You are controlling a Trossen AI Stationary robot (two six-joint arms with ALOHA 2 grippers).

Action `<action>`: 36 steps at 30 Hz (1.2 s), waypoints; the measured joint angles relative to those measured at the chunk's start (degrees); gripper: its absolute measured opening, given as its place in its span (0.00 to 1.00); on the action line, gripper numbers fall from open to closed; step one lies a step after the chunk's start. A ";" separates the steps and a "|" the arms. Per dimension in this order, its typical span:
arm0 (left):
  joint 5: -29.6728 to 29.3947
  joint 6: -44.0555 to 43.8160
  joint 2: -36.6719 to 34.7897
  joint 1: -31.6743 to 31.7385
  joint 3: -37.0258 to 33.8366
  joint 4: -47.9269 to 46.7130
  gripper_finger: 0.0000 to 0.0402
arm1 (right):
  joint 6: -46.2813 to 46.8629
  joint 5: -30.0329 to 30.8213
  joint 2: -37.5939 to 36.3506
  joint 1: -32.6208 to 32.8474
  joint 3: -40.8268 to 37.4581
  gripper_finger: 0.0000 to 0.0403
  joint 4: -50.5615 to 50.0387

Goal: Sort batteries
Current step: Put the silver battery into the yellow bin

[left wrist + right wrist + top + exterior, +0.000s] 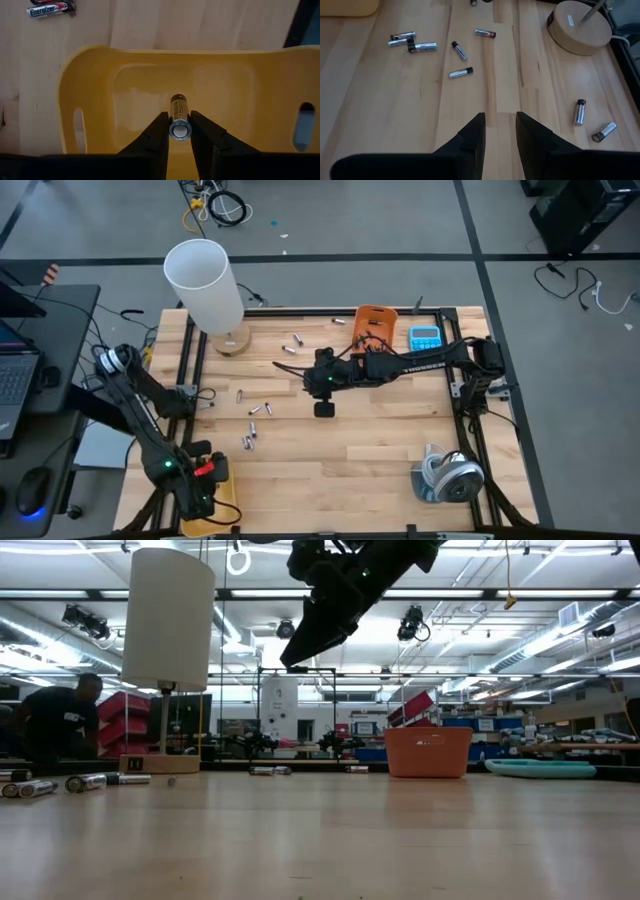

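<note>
A gold battery (179,116) sits between the left end effector's (179,131) fingers, seemingly pinched, over the yellow bin (90,75). Loose batteries (461,73) lie on the tabletop (380,110) beyond the right end effector (499,127), its fingers apart and empty.

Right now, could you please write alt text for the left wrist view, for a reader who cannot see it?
The left end effector holds a gold-banded battery between its dark fingers above a yellow bin. An Energizer battery lies on the wooden table beyond the bin.

Batteries (252,425) lie scattered between lamp (208,290) and bin (222,498).
</note>
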 joint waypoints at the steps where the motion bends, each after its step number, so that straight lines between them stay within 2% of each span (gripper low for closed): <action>1: 0.02 -0.01 0.53 -0.02 0.01 -0.07 0.17 | -0.04 0.00 0.07 0.00 0.00 0.23 -0.07; 6: 2.63 -0.04 2.65 -0.22 0.01 -0.22 0.18 | -0.04 -0.62 0.56 0.00 -0.08 0.24 -0.01; 9: 3.69 -0.07 3.42 -0.28 0.01 -0.57 0.18 | -0.06 -1.36 0.56 0.00 -1.71 0.23 3.38; 16: 3.65 -0.08 3.56 -0.42 0.01 -0.64 0.18 | -0.48 -1.40 0.56 -0.02 -8.01 0.24 12.32; 23: 3.65 -0.19 3.56 -0.55 0.00 -0.86 0.19 | 0.20 -1.44 0.56 -0.33 -9.79 0.24 13.84; 36: 4.46 -1.20 3.54 -0.49 0.01 -1.75 0.30 | 0.50 -1.51 0.56 -0.33 -9.79 0.24 17.90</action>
